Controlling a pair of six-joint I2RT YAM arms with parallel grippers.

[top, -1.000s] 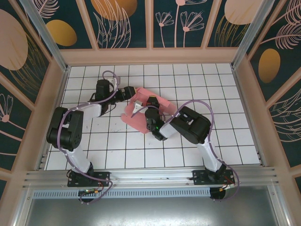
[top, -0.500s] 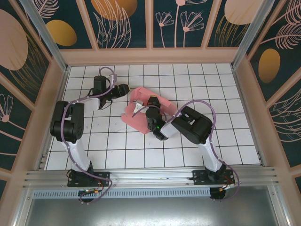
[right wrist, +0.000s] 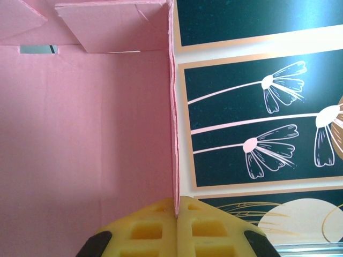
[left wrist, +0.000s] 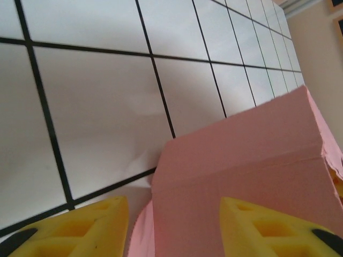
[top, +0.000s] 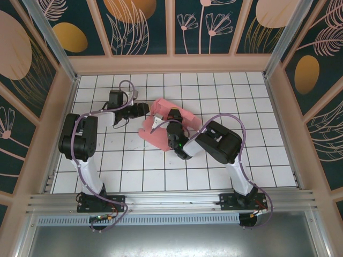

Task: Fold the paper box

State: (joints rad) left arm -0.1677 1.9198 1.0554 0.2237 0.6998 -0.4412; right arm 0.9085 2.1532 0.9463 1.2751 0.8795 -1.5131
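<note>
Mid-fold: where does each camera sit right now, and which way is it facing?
Top external: above and behind the bases, looking down on the tiled table; both arms, left gripper and right gripper by the paper box.
Left wrist: low over tiles, facing a pink flap; its yellow fingers apart.
Right wrist: looks along a panel's edge toward the flowered wall; its pads pinch that edge.
Shared: the paper box.

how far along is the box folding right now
Partly done: the paper box has walls raised, with flaps folded at its corner in the right wrist view. In hand: right claw pinches one upright wall edge; left claw stands open at another panel. To do: closing the remaining flaps into a finished box.
</note>
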